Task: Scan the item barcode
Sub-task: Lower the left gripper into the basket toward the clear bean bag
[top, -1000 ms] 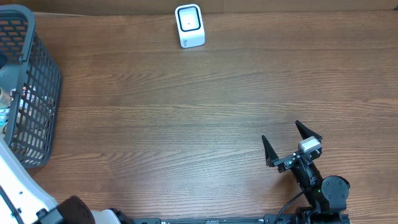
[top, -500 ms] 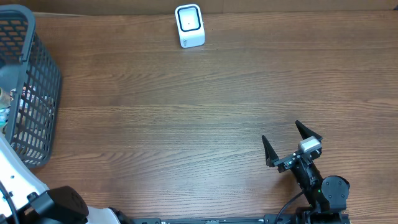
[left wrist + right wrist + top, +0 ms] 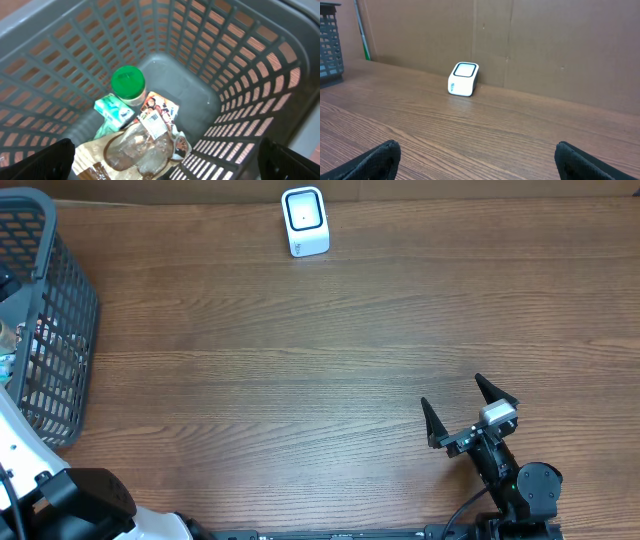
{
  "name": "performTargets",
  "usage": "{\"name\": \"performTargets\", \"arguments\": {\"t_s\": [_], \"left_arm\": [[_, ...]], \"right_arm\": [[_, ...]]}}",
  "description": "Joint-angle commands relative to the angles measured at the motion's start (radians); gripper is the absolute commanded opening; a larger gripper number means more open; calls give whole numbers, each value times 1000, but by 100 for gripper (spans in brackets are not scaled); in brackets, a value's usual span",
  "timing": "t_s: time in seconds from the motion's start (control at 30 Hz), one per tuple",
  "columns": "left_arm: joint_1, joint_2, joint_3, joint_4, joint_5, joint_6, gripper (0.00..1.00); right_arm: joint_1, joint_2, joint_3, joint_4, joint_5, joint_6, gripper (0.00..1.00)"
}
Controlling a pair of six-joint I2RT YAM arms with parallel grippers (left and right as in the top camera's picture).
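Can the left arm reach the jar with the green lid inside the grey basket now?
Probably yes. The left pincer hangs open above the grey plastic mesh basket, and the green-lidded jar sits uncovered, packets beside it but nothing over its lid.

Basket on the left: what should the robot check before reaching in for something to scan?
1. Left gripper open above the basket: ok.
2. White label on the clear packet faces up: ok.
3. Clear packet free to lift out: cannot tell.
4. Scanner standing with nothing in front: ok.
5. Right gripper open and empty: ok.
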Motion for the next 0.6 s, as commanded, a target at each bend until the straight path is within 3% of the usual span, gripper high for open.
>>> {"name": "performTargets", "arguments": {"t_s": [0.0,0.57], "left_arm": [[18,23,14,-11,29,19,100],[85,34,-14,-13,99,96,100]], "right_arm": [[-1,-12,-12,7,-6,7,100],[-1,-12,-12,7,-6,7,100]]}}
